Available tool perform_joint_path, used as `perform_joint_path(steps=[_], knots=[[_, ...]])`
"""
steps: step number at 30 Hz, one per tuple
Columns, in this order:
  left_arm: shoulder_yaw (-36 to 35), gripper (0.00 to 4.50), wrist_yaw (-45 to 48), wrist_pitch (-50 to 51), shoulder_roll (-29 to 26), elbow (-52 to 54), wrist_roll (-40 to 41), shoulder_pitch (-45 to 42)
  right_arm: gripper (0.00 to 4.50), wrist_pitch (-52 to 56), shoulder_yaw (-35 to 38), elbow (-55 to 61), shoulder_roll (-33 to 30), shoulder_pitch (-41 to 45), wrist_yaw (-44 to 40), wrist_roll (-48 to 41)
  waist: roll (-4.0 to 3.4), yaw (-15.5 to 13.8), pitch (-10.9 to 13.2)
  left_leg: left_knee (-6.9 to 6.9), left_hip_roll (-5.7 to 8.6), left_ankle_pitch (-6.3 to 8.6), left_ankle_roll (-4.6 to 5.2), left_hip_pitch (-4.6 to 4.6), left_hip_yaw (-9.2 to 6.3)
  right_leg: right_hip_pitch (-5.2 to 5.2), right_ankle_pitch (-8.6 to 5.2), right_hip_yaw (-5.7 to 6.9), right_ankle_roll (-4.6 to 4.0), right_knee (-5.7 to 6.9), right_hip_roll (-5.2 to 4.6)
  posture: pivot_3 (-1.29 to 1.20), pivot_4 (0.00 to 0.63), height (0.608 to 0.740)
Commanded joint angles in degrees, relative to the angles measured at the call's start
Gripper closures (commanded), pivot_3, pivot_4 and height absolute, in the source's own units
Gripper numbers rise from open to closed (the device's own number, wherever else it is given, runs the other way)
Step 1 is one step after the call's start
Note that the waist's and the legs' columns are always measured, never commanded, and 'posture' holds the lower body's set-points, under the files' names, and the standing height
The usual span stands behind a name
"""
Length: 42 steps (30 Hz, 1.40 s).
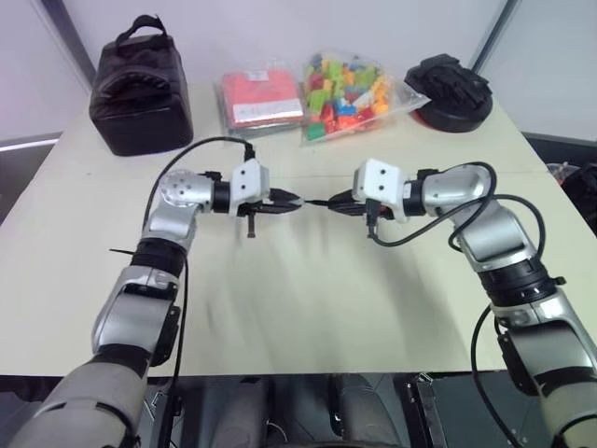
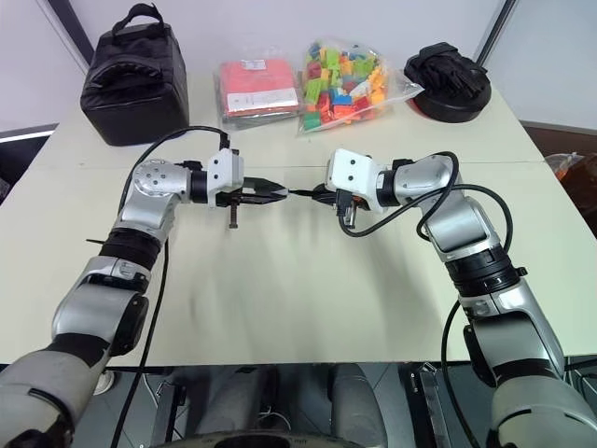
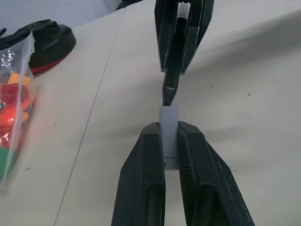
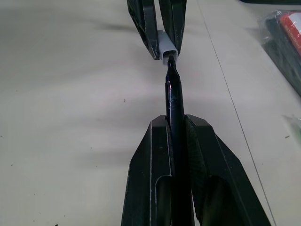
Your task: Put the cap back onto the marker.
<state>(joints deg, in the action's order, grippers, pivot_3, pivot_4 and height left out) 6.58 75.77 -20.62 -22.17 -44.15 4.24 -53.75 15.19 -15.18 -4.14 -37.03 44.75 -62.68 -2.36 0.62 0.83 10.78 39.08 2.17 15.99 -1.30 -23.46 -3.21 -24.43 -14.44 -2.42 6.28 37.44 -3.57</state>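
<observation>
Closest to my left wrist camera, my left tool (image 3: 170, 141) is clenched on the cap (image 3: 169, 123), a short grey cylinder pinched between its two black fingers (image 3: 146, 165) with its open end sticking out past the fingertips. Facing it, my right tool (image 4: 176, 129) is clamped on the marker (image 4: 174, 94), the thin black stick running forward between its fingers and out beyond them. The marker's pointed tip sits right at the mouth of the cap, touching or just entering it; I cannot tell how far in it goes. Both tools meet tip to tip above the bench (image 1: 308, 308), the left one pointing toward the right one and the right one pointing back at it, with marker and cap in one line between them. Beyond the tools, at the far side of the bench, I see a black bag (image 1: 140, 89), a red flat packet (image 1: 261, 98), a clear bag of coloured blocks (image 1: 350, 93) and a black round object (image 1: 451, 89).
</observation>
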Motion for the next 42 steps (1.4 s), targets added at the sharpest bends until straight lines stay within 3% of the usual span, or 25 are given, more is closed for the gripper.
perform_joint_path(steps=[1, 25, 35, 42], knots=[[-0.1, 4.48, -0.3, -0.9, 0.0, 0.1, 0.6, -1.5, 4.5, 0.0, 1.1, 2.3, 0.0, 0.2, 0.3, -0.2, 0.0, 0.0, 0.0, 0.0, 0.0, 0.0, 0.0, 0.0, 0.0, 0.0, 0.0, 0.0, 0.0, 0.0, 0.0, 0.0, 0.15, 0.74], [1.1, 4.48, -1.4, -4.3, 1.9, -5.8, -0.5, -4.4, 4.5, 1.6, 0.9, 5.4, 0.4, -0.5, 0.8, -0.7, 0.0, 0.0, 0.0, 0.0, 0.02, 0.0, 0.0, 0.0, 0.0, 0.0, 0.0, 0.0, 0.0, 0.0, 0.0, 0.0, 0.15, 0.74], [5.4, 4.48, 1.9, -12.2, 1.5, -6.2, -4.7, -4.7, 4.5, -0.8, 0.3, 2.9, 0.4, 1.2, -0.8, 0.6, 0.0, 0.0, 0.0, -0.01, 0.03, 0.0, 0.0, 0.0, 0.01, 0.0, 0.0, 0.0, 0.0, -0.01, 0.01, 0.0, 0.15, 0.74], [6.7, 4.48, 2.3, -10.8, 2.4, -7.0, -5.8, -6.0, 4.5, -2.1, 0.2, 1.6, 1.1, 2.4, -0.9, 1.8, 0.0, 0.0, 0.0, -0.01, 0.03, 0.0, 0.0, 0.0, 0.01, 0.0, 0.0, 0.0, 0.0, -0.01, 0.02, 0.0, 0.15, 0.74]])
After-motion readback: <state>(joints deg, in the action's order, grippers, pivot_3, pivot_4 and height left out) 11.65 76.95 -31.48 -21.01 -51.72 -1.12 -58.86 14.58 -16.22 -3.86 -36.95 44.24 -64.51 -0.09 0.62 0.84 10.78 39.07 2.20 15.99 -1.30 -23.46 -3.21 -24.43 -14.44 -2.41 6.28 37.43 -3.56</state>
